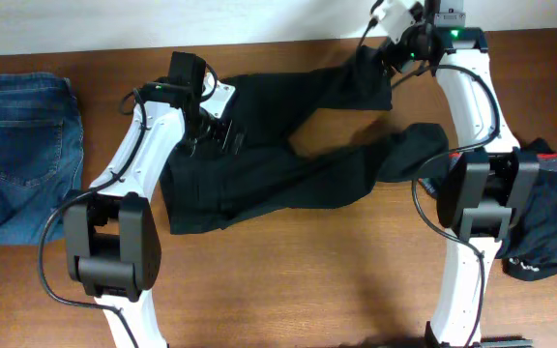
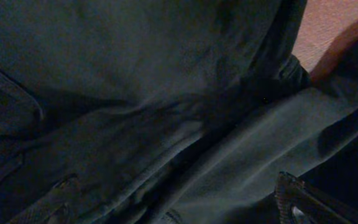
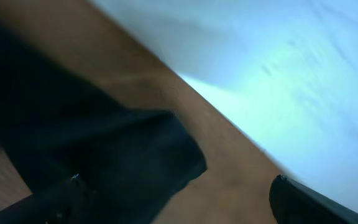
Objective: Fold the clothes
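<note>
Black trousers (image 1: 259, 169) lie spread across the middle of the table, one leg running to the far edge and the other to the right. My left gripper (image 1: 213, 126) hovers low over the waist end; dark cloth (image 2: 166, 93) fills its view, and its fingers (image 2: 297, 199) stand wide apart, open. My right gripper (image 1: 387, 50) is at the end of the far leg (image 3: 135, 155) near the table's back edge. It is open; the hem lies loose by one of its fingers (image 3: 297, 202). A second black garment (image 1: 549, 217) with a red-edged grey band sits at the right.
Folded blue denim jeans (image 1: 22, 155) lie at the left edge. The right arm's elbow hangs partly over the second garment. Bare wooden tabletop (image 1: 307, 280) runs along the front. A white wall (image 3: 291, 62) lies just beyond the table's back edge.
</note>
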